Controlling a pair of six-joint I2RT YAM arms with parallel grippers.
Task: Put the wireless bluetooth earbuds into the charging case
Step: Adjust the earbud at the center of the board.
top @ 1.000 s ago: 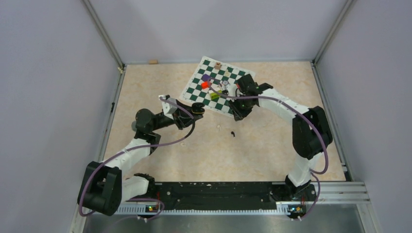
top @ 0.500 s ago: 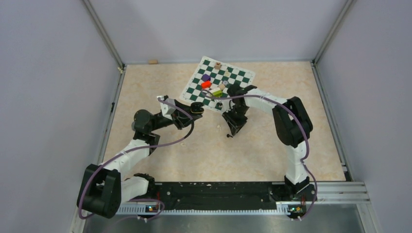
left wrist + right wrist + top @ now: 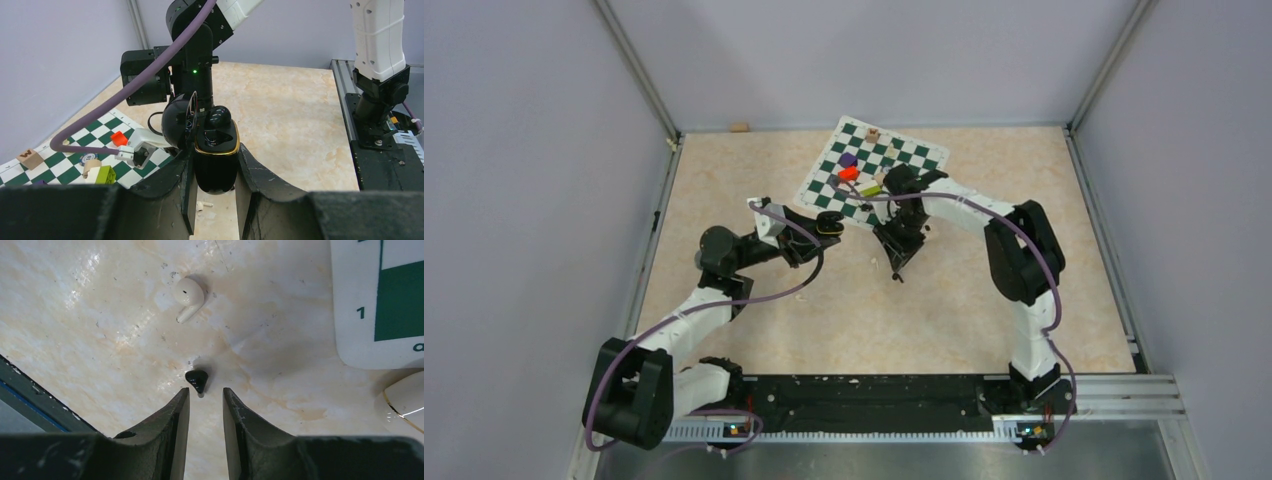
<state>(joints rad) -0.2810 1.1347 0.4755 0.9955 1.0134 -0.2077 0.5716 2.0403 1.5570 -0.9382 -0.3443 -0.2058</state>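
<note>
My left gripper is shut on the charging case, a glossy black pod with a gold rim, held above the table with its lid open. One black earbud sits in the case; the socket beside it is empty. In the top view the case is left of the chessboard's near corner. The other black earbud lies on the table just beyond the tips of my right gripper, which is open, empty and pointing down over it. In the top view my right gripper is near the table's middle.
A white earbud lies beyond the black one. A white case is at the right edge, by the chessboard's corner. The chessboard carries small red, purple and green blocks.
My right gripper has moved from the chessboard's edge back toward its base, down over the black earbud on the table. The left gripper and the case have not moved.
</note>
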